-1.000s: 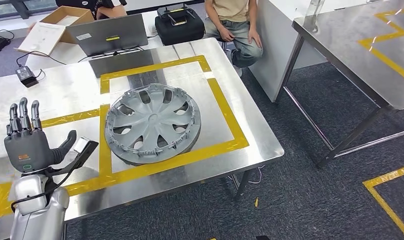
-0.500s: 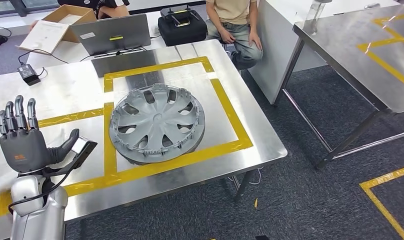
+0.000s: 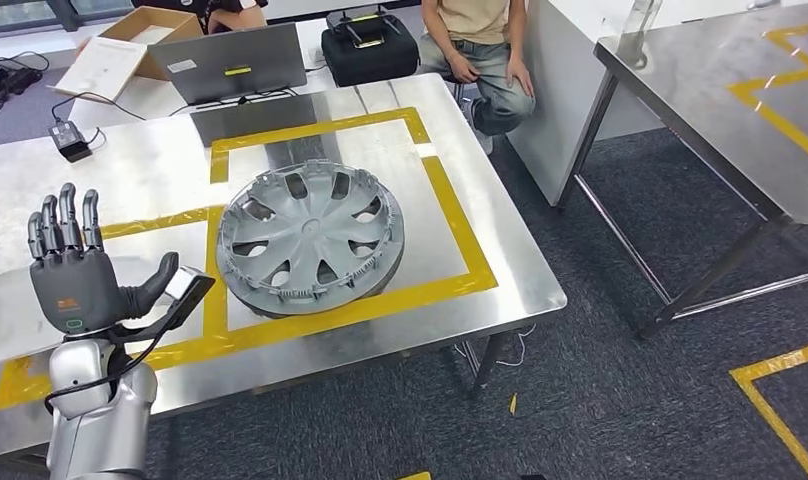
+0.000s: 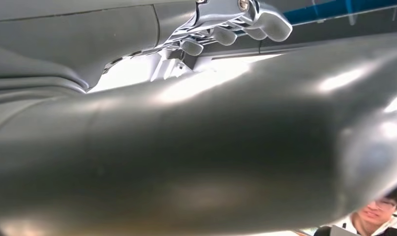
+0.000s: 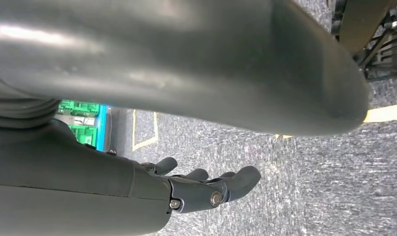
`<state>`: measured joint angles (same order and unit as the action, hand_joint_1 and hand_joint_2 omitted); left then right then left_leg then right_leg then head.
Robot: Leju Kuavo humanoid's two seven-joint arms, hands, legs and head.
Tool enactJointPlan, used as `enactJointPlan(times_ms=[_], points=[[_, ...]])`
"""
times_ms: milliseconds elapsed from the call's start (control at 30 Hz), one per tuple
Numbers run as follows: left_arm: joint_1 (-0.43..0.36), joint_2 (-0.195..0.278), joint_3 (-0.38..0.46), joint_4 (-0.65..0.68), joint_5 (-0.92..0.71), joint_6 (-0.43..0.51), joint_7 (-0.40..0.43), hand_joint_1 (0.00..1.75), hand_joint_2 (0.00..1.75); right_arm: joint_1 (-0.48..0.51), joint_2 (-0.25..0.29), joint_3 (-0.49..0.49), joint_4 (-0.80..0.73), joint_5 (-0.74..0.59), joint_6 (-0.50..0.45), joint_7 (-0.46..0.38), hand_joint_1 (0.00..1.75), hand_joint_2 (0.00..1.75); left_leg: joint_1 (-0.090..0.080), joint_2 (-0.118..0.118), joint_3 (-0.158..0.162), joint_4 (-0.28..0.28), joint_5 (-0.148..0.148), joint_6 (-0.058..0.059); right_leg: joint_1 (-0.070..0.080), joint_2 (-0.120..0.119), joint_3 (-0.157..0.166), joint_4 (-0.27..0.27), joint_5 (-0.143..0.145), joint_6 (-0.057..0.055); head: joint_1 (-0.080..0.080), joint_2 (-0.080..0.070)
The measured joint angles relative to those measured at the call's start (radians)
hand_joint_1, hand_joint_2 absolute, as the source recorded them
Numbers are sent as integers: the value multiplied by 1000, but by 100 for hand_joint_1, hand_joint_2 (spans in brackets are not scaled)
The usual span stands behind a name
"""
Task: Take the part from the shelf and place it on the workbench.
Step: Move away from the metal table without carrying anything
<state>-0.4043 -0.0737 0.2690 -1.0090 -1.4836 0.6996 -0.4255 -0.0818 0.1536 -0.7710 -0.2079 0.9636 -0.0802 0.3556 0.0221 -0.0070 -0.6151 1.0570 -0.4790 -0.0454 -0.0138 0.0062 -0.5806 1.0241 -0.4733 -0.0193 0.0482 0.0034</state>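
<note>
No writing can be read anywhere. The left hand [image 3: 72, 285] holds nothing, fingers [image 3: 62, 222] spread upright; the hubcap [image 3: 308, 241] lies flat on the workbench [image 3: 500, 250] just beside its thumb. The right hand [image 5: 196, 189] hangs empty, fingers loosely apart.

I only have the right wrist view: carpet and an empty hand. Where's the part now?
Observer: The hubcap lies face down on the workbench, in the rectangle of yellow tape.
Operator: What's the other hand doing?
Observer: The left hand is raised over the bench's near left part, fingers spread, holding nothing and apart from the hubcap.
Operator: Anyone near the bench?
Observer: A person sits at its far side, beside a black case.
</note>
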Motion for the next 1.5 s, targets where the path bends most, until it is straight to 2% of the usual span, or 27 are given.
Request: enactJointPlan(times_ms=[100,167,200,267,333,467,533,600,633,667,700,733,800,833,867,967,1033,1100,1133,1167,1200,1267,1300,1367,1400,1467,1500], points=[[-3,0,1,6,-6,0,0,0,0,-1,0,0,0,0,0,0,0,0,0,2,-56,168,-108,-6,1,-3,-15,-3,14,-12,2,0],[-2,-1,1,11,-5,0,0,0,0,0,0,-1,0,0,0,0,0,0,0,2,-65,226,-123,-8,2,-4,-27,0,21,-11,1,0],[-1,-1,1,12,-4,0,0,0,0,0,0,-1,0,0,0,0,0,0,1,2,-43,202,-103,-9,1,-5,-32,2,24,-9,2,0],[-2,-1,1,13,1,0,-1,0,0,0,1,-1,0,1,0,0,0,0,2,2,32,81,-54,-9,0,-5,-41,8,28,-3,3,0],[-1,-1,2,11,3,0,-5,0,0,-2,1,-1,0,3,0,0,0,0,-1,-2,82,-9,-36,-4,1,-3,-49,13,36,9,6,0],[5,-1,8,9,8,1,-8,0,0,-1,1,-2,0,7,0,0,0,0,-4,-5,71,-23,-23,24,3,-2,-62,14,47,34,12,0],[5,-2,12,6,9,1,-10,0,0,-2,1,-3,0,8,0,0,0,0,-2,-2,56,-25,-9,44,1,-3,-87,75,-8,43,18,0],[6,-2,15,5,10,1,-14,0,0,-3,1,-3,0,9,1,0,0,0,-6,-1,36,-24,6,56,1,-3,-130,205,-92,48,26,0],[7,-2,17,5,11,1,-16,0,0,-3,1,-4,0,9,2,0,0,0,-10,0,25,-23,14,60,1,-3,-144,261,-118,48,28,0],[8,-2,18,5,11,1,-17,0,0,-3,1,-4,0,9,3,0,0,0,-13,0,15,-23,22,62,3,-3,-145,290,-125,46,28,0],[9,-2,20,4,11,1,-17,0,0,-3,1,-5,0,9,4,0,0,0,-18,-1,5,-22,29,64,6,-3,-125,279,-113,40,29,0],[9,-2,21,4,11,1,-17,0,0,-4,1,-6,0,9,4,0,0,0,-22,-1,-4,-22,37,65,11,-3,-86,229,-89,30,30,0],[9,-1,22,1,11,1,-17,0,0,-7,1,-7,0,9,5,0,0,0,-29,-1,-17,-23,53,64,23,-5,12,81,-57,2,30,0],[9,-1,23,0,11,1,-17,0,0,-9,1,-7,0,9,5,0,0,0,-29,-1,-20,-24,60,61,29,-8,44,29,-50,-7,30,0],[9,0,25,-1,11,1,-17,0,0,-10,0,-8,0,9,5,0,0,0,-27,1,-22,-26,67,56,34,-10,58,0,-49,-13,31,0],[11,2,27,-2,11,1,-17,0,0,-10,2,-9,0,9,6,0,0,0,-24,1,-26,-35,85,38,35,-15,52,-26,-18,-19,37,0],[11,6,28,-2,11,1,-18,0,0,-12,5,-9,0,9,6,0,0,0,-26,0,-43,0,36,28,25,-20,40,-46,12,-25,36,0],[13,10,32,-2,11,1,-18,0,0,-12,6,-10,0,9,6,0,0,0,-21,0,-70,104,-62,16,20,-21,15,-50,38,-27,34,0],[15,12,34,-1,12,1,-18,0,0,-12,7,-11,0,9,6,0,0,0,-17,1,-79,163,-95,9,18,-21,-1,-49,49,-24,34,0],[17,14,36,-1,12,1,-18,0,0,-11,8,-12,0,9,6,0,0,0,-13,1,-79,205,-104,2,15,-22,-18,-46,61,-21,34,0],[18,15,36,-1,13,1,-18,0,0,-10,8,-13,0,9,6,0,0,0,-8,1,-66,219,-91,-5,12,-23,-36,-43,71,-17,34,0],[19,17,37,-1,14,1,-20,0,0,-10,9,-13,0,11,6,0,0,0,2,1,4,152,-39,-20,2,-24,-72,-28,90,-4,33,0],[19,18,37,-1,14,1,-21,0,0,-10,9,-13,-1,12,5,0,0,0,3,0,54,85,-36,-26,-1,-24,-88,-18,97,4,31,0],[20,18,37,-2,13,1,-23,0,0,-10,9,-13,-1,13,3,0,0,0,2,-2,118,-13,-59,-16,-1,-22,-107,-3,112,19,27,0],[20,18,37,-3,12,1,-22,0,0,-10,10,-14,-1,14,2,0,0,0,-2,-2,125,-29,-70,-4,0,-21,-110,-2,120,25,25,0],[20,18,37,-2,11,2,-20,0,0,-8,10,-15,-1,14,0,-1,0,0,-2,1,109,-26,-61,23,-2,-20,-112,-3,130,37,23,0],[20,18,37,-1,10,2,-18,0,0,-6,10,-16,-1,15,0,-3,0,0,-3,2,100,-25,-52,35,-5,-19,-118,7,112,43,23,0]])
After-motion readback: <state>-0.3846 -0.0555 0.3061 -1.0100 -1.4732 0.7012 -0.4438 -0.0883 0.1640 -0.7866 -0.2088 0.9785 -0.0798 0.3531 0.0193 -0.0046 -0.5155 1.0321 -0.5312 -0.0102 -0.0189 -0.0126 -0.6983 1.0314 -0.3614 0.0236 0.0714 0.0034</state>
